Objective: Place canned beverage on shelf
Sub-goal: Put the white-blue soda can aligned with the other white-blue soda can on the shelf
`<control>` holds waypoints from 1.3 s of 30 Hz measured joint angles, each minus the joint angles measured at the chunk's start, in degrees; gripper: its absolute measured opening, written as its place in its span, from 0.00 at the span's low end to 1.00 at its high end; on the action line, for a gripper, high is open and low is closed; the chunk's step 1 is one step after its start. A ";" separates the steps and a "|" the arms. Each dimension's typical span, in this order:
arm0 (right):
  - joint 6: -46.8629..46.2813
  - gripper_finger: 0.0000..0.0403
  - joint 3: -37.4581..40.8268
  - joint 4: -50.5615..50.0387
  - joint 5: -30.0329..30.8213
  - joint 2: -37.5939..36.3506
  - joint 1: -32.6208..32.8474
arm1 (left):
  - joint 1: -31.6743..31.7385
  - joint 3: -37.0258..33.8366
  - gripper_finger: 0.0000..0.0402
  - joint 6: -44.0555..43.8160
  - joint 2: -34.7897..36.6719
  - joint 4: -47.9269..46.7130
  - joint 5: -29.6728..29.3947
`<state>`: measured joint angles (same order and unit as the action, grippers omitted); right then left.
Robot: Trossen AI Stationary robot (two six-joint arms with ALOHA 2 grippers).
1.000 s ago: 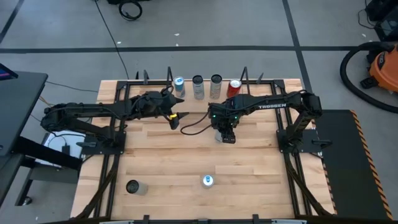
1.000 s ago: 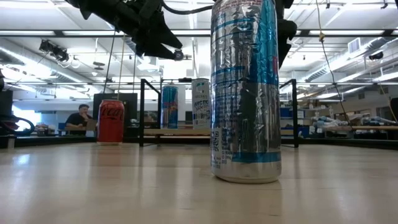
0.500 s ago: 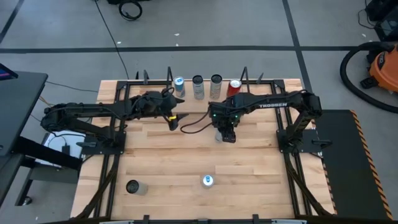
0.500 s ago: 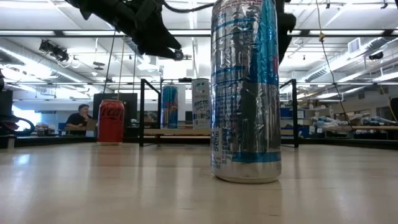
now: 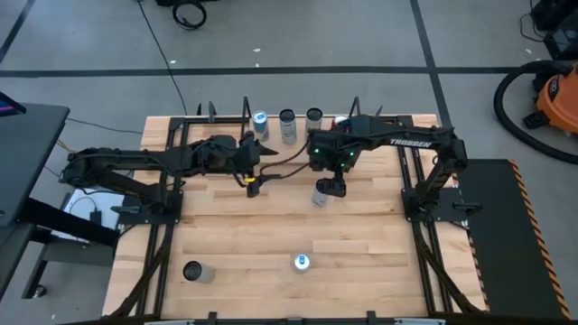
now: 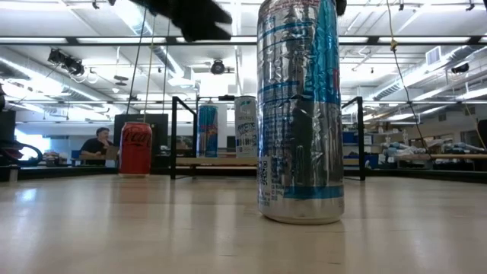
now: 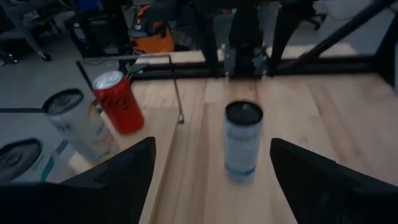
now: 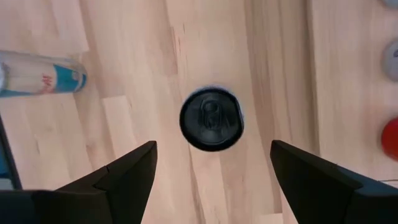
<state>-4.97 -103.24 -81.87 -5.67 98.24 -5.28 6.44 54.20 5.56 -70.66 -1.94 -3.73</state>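
Silver-blue can [image 5: 319, 197] upright, black-topped, below right gripper [image 5: 330, 189], fingers apart; left gripper [image 5: 254, 177] apart. Four cans near shelf [image 5: 298, 126], three elsewhere.

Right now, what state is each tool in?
Left tool: open, empty, facing a dark-topped can on the table.
Right tool: open, empty, above that same can.
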 joint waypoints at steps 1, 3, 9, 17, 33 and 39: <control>-0.02 0.80 -1.05 -0.27 0.00 0.00 0.00 | -0.12 1.13 0.79 -0.62 -0.60 0.07 0.07; -0.01 0.80 -2.71 -0.88 0.00 0.00 0.00 | -0.33 3.42 0.79 -1.85 -1.86 -0.33 0.02; 1.95 0.80 -6.57 -7.66 0.02 0.02 -0.11 | -0.33 13.00 0.79 -1.95 -8.86 -7.68 0.00; 0.86 0.80 -10.49 -7.99 1.49 -1.87 -0.20 | -0.31 26.94 0.79 -3.71 -21.34 -17.06 1.95; 1.60 0.80 -11.28 -8.20 4.68 -3.85 -0.37 | -0.29 34.06 0.79 -3.73 -34.76 -15.17 6.02; 1.66 0.80 -11.21 -8.23 4.74 -3.85 -0.48 | -0.37 33.96 0.79 -3.86 -36.34 -15.32 9.74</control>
<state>-3.31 -114.45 -90.10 -0.93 94.39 -5.76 6.07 88.16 1.69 -107.00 -17.26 6.01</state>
